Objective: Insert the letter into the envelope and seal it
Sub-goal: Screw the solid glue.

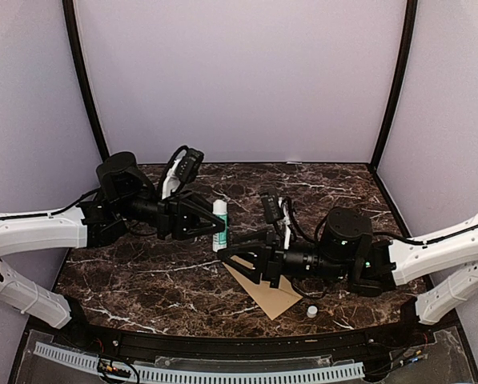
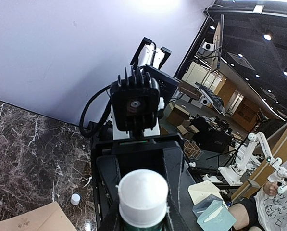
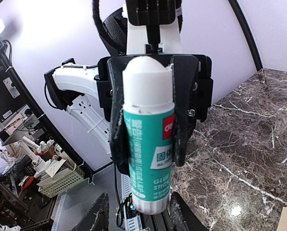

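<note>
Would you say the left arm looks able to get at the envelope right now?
Probably not: the left claw is shut on the glue stick, and the right claw hangs over the envelope.

Glue stick upright over table, about mid-scene: white body, teal label w/ white print, rounded white top end. Small white cap lies on table nr front edge, right of centre, well apart from stick. Table is dark brown marble w/ white veins. Plain lilac walls at back and sides, black poles at corners. Wrist views: cluttered workshop beyond, incl. green basket.
</note>
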### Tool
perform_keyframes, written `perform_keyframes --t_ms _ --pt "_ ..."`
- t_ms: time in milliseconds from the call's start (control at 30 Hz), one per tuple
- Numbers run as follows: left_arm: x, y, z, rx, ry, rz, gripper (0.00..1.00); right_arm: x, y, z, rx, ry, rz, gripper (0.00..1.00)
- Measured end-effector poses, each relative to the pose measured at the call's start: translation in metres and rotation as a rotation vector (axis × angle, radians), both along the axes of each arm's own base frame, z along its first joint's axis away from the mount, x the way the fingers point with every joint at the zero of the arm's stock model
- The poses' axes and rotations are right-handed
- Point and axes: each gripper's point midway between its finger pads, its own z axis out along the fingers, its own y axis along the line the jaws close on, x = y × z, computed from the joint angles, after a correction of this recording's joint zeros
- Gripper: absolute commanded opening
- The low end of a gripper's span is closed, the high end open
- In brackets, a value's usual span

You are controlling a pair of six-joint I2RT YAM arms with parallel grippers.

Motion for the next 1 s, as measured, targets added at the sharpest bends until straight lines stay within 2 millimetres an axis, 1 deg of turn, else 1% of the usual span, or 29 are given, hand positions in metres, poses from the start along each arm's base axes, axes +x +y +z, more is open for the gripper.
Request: perform_keyframes --t_ms 133,333,567,733,900,1000 --pt "-0.002 0.000 0.000 0.000 0.000 -0.008 0.00 -0.001 0.001 0.002 0.010 -0.004 0.006 0.35" --pt "-0.003 0.000 0.000 0.000 0.000 -0.013 0.00 -0.001 0.007 0.000 0.006 -0.004 0.013 0.28" --pt "-0.005 -0.001 0.000 0.002 0.005 -0.019 0.00 0.000 0.008 -0.001 0.004 -0.007 0.013 0.12" --pt "-0.004 -0.001 0.000 0.003 0.009 -0.016 0.00 0.001 0.008 -0.001 0.004 -0.009 0.007 0.05" --pt "0.000 -0.002 -0.003 0.014 0.011 0.013 0.00 0.009 0.006 -0.004 -0.012 -0.004 -0.038 0.00" --pt "0.008 -0.004 -0.010 0.037 0.014 0.062 0.00 0.018 0.003 -0.011 -0.053 0.006 -0.096 0.00"
